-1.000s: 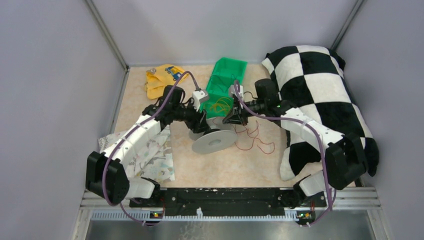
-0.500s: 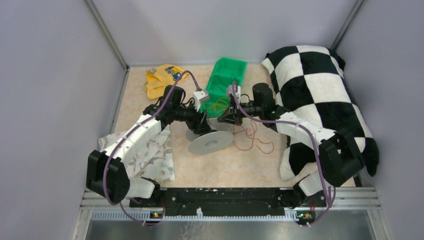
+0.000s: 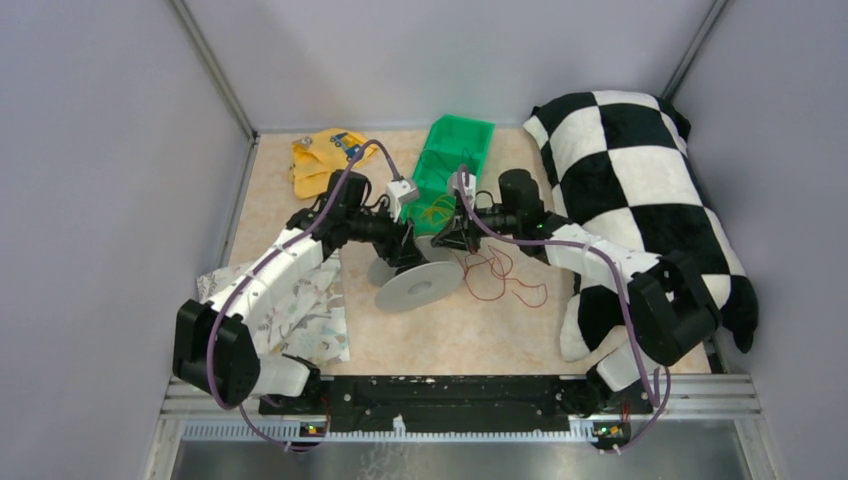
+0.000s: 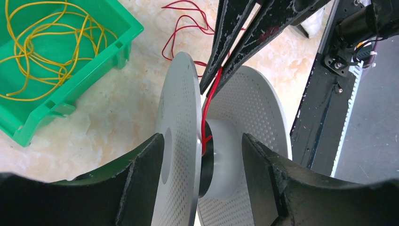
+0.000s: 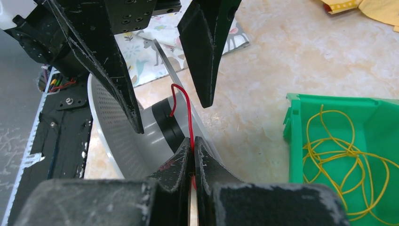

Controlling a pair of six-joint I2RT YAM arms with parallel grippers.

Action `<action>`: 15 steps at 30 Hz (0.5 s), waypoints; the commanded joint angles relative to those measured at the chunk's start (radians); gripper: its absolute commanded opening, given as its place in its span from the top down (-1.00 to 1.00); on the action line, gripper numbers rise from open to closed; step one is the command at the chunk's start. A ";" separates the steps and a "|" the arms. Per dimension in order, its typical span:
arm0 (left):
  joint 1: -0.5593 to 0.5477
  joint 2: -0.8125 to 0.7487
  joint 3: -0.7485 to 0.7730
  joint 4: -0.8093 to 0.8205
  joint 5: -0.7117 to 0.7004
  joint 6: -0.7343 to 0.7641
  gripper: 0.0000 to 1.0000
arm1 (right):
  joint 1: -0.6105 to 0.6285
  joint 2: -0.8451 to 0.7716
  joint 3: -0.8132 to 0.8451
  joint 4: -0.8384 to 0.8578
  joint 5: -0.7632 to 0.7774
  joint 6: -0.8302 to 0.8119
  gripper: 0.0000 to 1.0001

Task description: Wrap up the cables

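Observation:
A white perforated spool [image 3: 420, 285] is held tilted above the table by my left gripper [image 3: 405, 250]. In the left wrist view the fingers [image 4: 141, 179] straddle one flange and the hub of the spool [image 4: 181, 117]. My right gripper [image 3: 447, 238] is shut on a thin red cable [image 3: 510, 285], its tips between the flanges. The red cable [image 4: 207, 108] runs from those tips down to the hub. In the right wrist view my gripper [image 5: 193, 141] pinches the cable [image 5: 186, 103] just above the spool [image 5: 117, 127]. The rest of the cable lies in loose loops on the table.
A green bin [image 3: 455, 150] holding a yellow cable [image 3: 435, 212] stands just behind the grippers. A black-and-white checked pillow [image 3: 640, 180] fills the right side. A yellow cloth [image 3: 320, 155] lies at the back left, and a patterned cloth [image 3: 300, 310] at the front left.
My right gripper has moved left with the red cable, in between the spool's flanges. The spool has shifted slightly left and the loose loops have barely moved.

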 commanded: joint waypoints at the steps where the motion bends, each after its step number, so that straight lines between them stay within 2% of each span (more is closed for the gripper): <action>1: 0.005 0.015 -0.002 0.036 0.022 0.002 -0.36 | 0.021 0.024 0.003 0.061 -0.009 0.001 1.00; 15: 0.006 0.019 0.001 0.035 0.009 -0.012 -0.16 | 0.026 0.040 -0.001 0.065 -0.016 0.003 1.00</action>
